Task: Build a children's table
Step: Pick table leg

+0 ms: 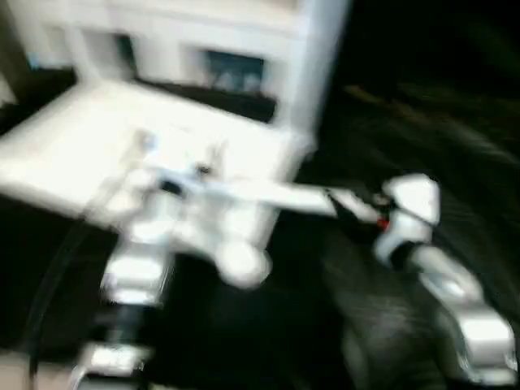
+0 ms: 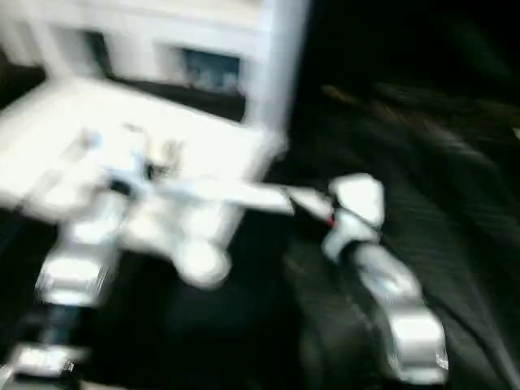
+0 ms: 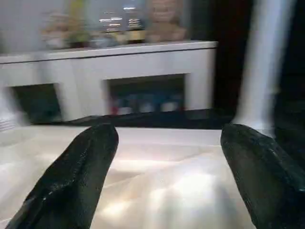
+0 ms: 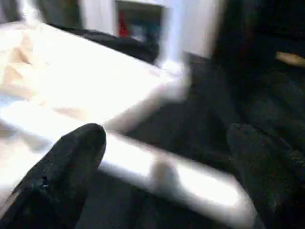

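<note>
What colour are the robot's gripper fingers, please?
Black, seen best in the left wrist view, where the left gripper has its fingers spread above the white tabletop.

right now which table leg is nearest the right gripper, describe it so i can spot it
Start at the big white tabletop lying in front of the white cabinet. A white leg lies crosswise near its corner, passing between the open right gripper fingers. Unlike the leg standing upright at the corner, it lies flat.

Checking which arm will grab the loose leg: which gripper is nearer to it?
Right. The right gripper is open with the leg lying across between its fingers. The left gripper is open too, over the tabletop, with nothing between its fingers.
</note>
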Motion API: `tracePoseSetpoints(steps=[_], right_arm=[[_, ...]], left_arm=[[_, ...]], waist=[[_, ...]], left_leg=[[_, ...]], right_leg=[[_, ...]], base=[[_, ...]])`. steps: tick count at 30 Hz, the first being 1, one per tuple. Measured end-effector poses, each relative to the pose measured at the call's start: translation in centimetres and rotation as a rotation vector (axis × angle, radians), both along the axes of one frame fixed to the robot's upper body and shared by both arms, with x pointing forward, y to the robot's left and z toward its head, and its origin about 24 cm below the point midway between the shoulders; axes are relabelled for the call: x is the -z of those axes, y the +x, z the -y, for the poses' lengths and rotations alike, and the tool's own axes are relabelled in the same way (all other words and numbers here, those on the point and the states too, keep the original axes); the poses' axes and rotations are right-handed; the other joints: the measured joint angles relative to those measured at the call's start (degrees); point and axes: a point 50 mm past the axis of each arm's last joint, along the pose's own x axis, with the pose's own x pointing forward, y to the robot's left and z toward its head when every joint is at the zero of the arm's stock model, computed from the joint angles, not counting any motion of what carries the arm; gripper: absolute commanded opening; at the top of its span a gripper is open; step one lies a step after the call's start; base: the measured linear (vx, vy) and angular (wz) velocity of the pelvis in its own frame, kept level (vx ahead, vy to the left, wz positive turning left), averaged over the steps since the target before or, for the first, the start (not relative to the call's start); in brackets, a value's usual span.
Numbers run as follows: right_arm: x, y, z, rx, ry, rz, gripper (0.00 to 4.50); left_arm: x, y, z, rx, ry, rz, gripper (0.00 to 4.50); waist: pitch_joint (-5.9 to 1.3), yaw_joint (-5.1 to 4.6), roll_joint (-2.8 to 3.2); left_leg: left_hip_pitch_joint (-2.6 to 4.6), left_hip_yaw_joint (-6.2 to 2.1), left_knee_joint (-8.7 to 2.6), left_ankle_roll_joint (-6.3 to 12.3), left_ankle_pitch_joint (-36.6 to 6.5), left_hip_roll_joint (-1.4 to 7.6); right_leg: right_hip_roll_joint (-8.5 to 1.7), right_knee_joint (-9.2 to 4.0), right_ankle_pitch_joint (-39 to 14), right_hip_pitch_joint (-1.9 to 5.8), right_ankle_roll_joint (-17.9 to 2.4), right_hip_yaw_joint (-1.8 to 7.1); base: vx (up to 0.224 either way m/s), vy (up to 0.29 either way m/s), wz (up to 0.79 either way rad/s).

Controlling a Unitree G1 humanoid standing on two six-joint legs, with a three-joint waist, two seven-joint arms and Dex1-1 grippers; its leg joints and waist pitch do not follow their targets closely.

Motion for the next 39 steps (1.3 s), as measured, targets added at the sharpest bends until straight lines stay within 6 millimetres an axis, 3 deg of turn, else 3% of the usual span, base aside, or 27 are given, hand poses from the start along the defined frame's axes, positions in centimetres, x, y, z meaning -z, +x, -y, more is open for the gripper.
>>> tracePoseSetpoints(steps=[1,2,3,4,5,6,7,8,9,10,12,14,15,16,18,19,20,21,22,23,24,25,27,28,30,33,39], right_arm=[[-0.4,0.3,-1.2,-0.039,0.021,0.014,4.50],[-1.0,0.2,-2.3,-0.082,0.039,0.046,4.50],[-0.6,0.0,-2.0,-0.076,0.032,0.032,4.50],[-0.6,0.0,-1.5,-0.062,0.020,0.029,4.50],[-0.6,-0.1,-1.0,-0.046,0.011,0.028,4.50],[-0.5,-0.1,-0.6,-0.033,0.005,0.026,4.50],[-0.1,-0.3,-0.1,-0.017,-0.003,0.012,4.50],[0.5,-0.6,0.5,0.003,-0.011,-0.010,4.50],[0.6,-0.6,0.8,0.012,-0.019,-0.013,4.50],[0.2,-0.5,0.7,0.004,-0.020,0.001,4.50],[0.2,-0.5,0.2,-0.017,-0.012,0.003,4.50],[0.1,-0.6,0.3,-0.021,-0.013,0.010,4.50],[0.0,-0.6,0.4,-0.020,-0.020,0.011,4.50],[-0.1,-0.6,0.8,-0.016,-0.026,0.017,4.50],[-0.4,-0.6,1.2,-0.007,-0.030,0.025,4.50],[-0.5,-0.7,1.5,-0.008,-0.033,0.026,4.50],[-0.6,-0.7,1.8,-0.017,-0.049,0.027,4.50],[-0.8,-0.7,2.1,-0.025,-0.059,0.033,4.50],[-0.7,-1.1,2.6,-0.028,-0.076,0.026,4.50],[-0.6,-1.2,3.1,-0.043,-0.096,0.010,4.50],[-0.8,-1.2,3.4,-0.055,-0.114,0.012,4.50],[-0.8,-1.4,3.6,-0.074,-0.128,0.002,4.50],[-0.6,-1.8,4.1,-0.107,-0.158,-0.028,4.50],[-0.5,-2.2,4.3,-0.128,-0.180,-0.041,4.50],[-0.6,-2.6,4.2,-0.155,-0.190,-0.043,4.50],[-0.5,-3.3,4.0,-0.192,-0.191,-0.061,4.50],[-0.5,-4.0,4.1,-0.211,-0.203,-0.079,4.50]], left_arm=[[0.0,-0.1,-1.2,-0.031,0.007,0.001,4.02],[0.4,-0.1,-2.9,-0.064,0.007,-0.027,4.02],[0.6,-0.1,-2.9,-0.047,-0.003,-0.042,4.02],[0.4,0.0,-2.5,-0.012,-0.008,-0.037,4.02],[0.1,0.1,-1.8,0.044,-0.007,-0.033,4.21],[-0.3,0.2,-1.1,0.114,0.002,-0.022,4.31],[-0.3,0.3,-0.2,0.190,0.001,-0.029,4.37],[-0.1,0.4,1.2,0.282,0.017,-0.052,4.37],[-0.1,0.4,1.8,0.343,0.035,-0.062,4.43],[-0.2,0.7,1.5,0.384,0.072,-0.078,4.43],[-0.5,1.2,0.7,0.425,0.126,-0.102,4.47],[-0.6,1.6,0.1,0.500,0.177,-0.144,4.47],[-0.6,1.6,0.1,0.531,0.195,-0.160,4.47],[-0.7,1.8,0.5,0.593,0.218,-0.180,4.47],[-0.6,1.8,1.2,0.669,0.235,-0.205,4.47],[-0.4,1.8,1.9,0.733,0.254,-0.229,4.47],[-0.3,2.1,2.3,0.795,0.282,-0.263,4.47],[-0.5,2.4,2.4,0.836,0.312,-0.287,4.47],[-1.0,2.9,2.8,0.884,0.356,-0.310,4.47],[-1.6,3.4,3.1,0.921,0.405,-0.319,4.47],[-1.9,3.7,3.2,0.935,0.428,-0.320,4.47],[-1.5,4.0,3.3,0.940,0.459,-0.350,4.47],[-1.1,4.5,4.0,0.954,0.518,-0.386,4.47],[-0.7,4.8,4.3,0.957,0.560,-0.418,4.47],[-0.2,5.0,3.9,0.949,0.593,-0.468,4.47],[1.3,4.8,3.1,0.969,0.612,-0.584,4.47],[2.7,4.7,2.5,0.981,0.654,-0.671,4.47]], waist=[[-0.04,0.18,-0.18],[-0.14,0.26,-0.32],[-0.56,0.29,-0.61],[-0.86,-0.15,-1.54],[-0.85,-0.60,-3.01],[-0.73,-1.29,-5.49],[-0.21,-2.47,-6.57],[0.01,-2.41,-6.14],[0.28,-1.87,-5.44],[0.30,-1.84,-3.99],[0.41,-2.61,-3.37],[0.55,-4.09,-2.15],[0.59,-4.77,-1.51],[0.72,-5.33,-1.30],[0.89,-6.17,-1.01],[1.08,-6.76,-0.50],[1.37,-6.92,0.53],[1.82,-6.48,1.37],[2.07,-6.41,1.32],[1.24,-5.82,-0.13],[0.80,-4.95,-0.62],[0.49,-3.92,-0.38],[0.21,-2.32,0.11],[0.07,-1.80,0.36],[-0.05,-1.59,0.75],[0.01,-1.53,1.26],[0.39,-1.91,2.13]], left_leg=[[0.71,-0.60,-0.55,-5.21,0.4,0.06],[1.72,-1.77,-0.66,-7.17,0.2,-0.51],[2.69,-1.77,-1.19,-7.33,0.1,-0.99],[2.99,-0.91,-1.31,-7.33,0.1,-1.82],[3.44,0.64,-1.21,-7.28,0.1,-3.00],[3.97,2.83,-0.77,-6.97,-0.1,-4.87],[4.62,4.41,0.78,-6.34,-1.4,-5.79],[4.46,4.09,2.29,-6.09,-1.5,-5.20],[4.58,3.52,2.52,-6.11,-1.6,-4.70],[4.53,2.59,1.59,-7.26,-2.2,-3.65],[4.16,2.35,1.45,-8.24,-2.4,-3.01],[3.51,2.25,1.21,-8.21,-1.2,-1.34],[3.50,2.53,0.95,-8.13,-0.7,-0.52],[3.39,3.12,0.67,-8.07,-0.1,0.11],[4.02,4.08,0.35,-8.30,0.1,0.82],[4.69,4.46,-0.06,-8.36,0.2,1.45],[4.64,4.28,-0.39,-8.40,0.2,2.46],[4.58,4.05,-0.96,-8.72,0.4,3.61],[4.62,4.35,-1.21,-9.22,0.7,4.21],[4.73,5.63,-1.57,-9.81,1.0,4.18],[4.89,5.80,-2.18,-10.48,1.4,3.73],[4.47,4.45,-3.51,-10.50,1.9,2.31],[4.32,3.70,-5.27,-10.34,4.5,1.90],[3.87,3.45,-5.49,-11.01,5.2,2.19],[3.16,3.40,-5.49,-11.92,5.7,2.64],[2.58,3.32,-5.54,-12.15,5.8,3.08],[2.87,3.89,-5.55,-12.11,5.8,3.59]], right_leg=[[-0.34,5.69,0.0,-2.47,1.0,-0.43],[-0.93,13.39,0.6,-7.22,1.8,-0.87],[-0.95,13.50,1.9,-11.82,1.9,-0.80],[-1.73,11.69,4.4,-15.81,1.5,-0.31],[-2.42,8.07,8.0,-18.67,0.2,0.73],[-3.94,2.09,14.6,-20.07,-2.9,2.32],[-4.88,1.83,19.8,-20.70,-3.2,5.11],[-4.50,1.22,20.0,-19.99,-2.7,6.38],[-4.15,0.05,20.7,-19.37,-3.1,6.25],[-3.29,-1.60,21.7,-18.63,-4.0,5.15],[-3.02,-2.98,22.0,-18.07,-4.1,3.72],[-2.85,-4.25,19.5,-17.42,-4.3,1.67],[-3.00,-4.38,18.3,-17.22,-5.0,0.80],[-3.57,-4.45,17.6,-16.99,-5.9,-0.02],[-3.93,-4.73,17.5,-16.28,-5.8,-0.95],[-4.08,-5.86,17.3,-15.34,-5.5,-2.68],[-4.33,-7.31,17.0,-14.06,-5.0,-5.07],[-4.83,-5.53,15.0,-13.81,-3.5,-6.23],[-5.12,1.08,13.2,-13.90,-3.6,-4.88],[-5.75,3.70,12.8,-12.28,-3.9,-2.49],[-5.44,3.69,11.3,-12.35,-2.7,-1.03],[-5.27,3.51,11.4,-12.84,-3.0,-0.64],[-4.22,3.58,11.2,-13.41,-3.3,0.27],[-3.57,3.61,11.5,-13.79,-3.4,0.50],[-3.12,3.63,11.7,-14.33,-3.9,0.47],[-2.67,2.79,11.9,-14.38,-4.6,0.38],[-2.72,1.35,13.0,-13.43,-4.7,0.39]], base=[[0.271,-0.098,0.07],[0.099,-0.215,-0.19],[0.099,-0.215,-0.19],[-0.454,-0.058,0.07],[-0.633,-0.043,0.22],[-0.633,-0.043,0.22],[-0.538,-0.055,0.62],[-0.284,-0.005,0.60],[-0.284,-0.005,0.60],[-0.122,0.016,0.11],[-0.095,-0.033,-0.02],[-0.103,-0.031,0.16],[-0.087,-0.027,0.22],[-0.091,-0.035,0.26],[-0.078,-0.046,0.21],[-0.003,-0.046,0.18],[-0.055,-0.063,0.01],[-0.055,-0.063,0.01],[-0.055,-0.114,0.09],[0.065,-0.158,0.10],[0.065,-0.158,0.10],[0.025,-0.135,-0.13],[-0.003,-0.060,-0.01],[0.049,-0.129,0.13],[0.053,-0.114,0.11],[0.000,0.000,0.00],[0.000,0.000,0.00]])
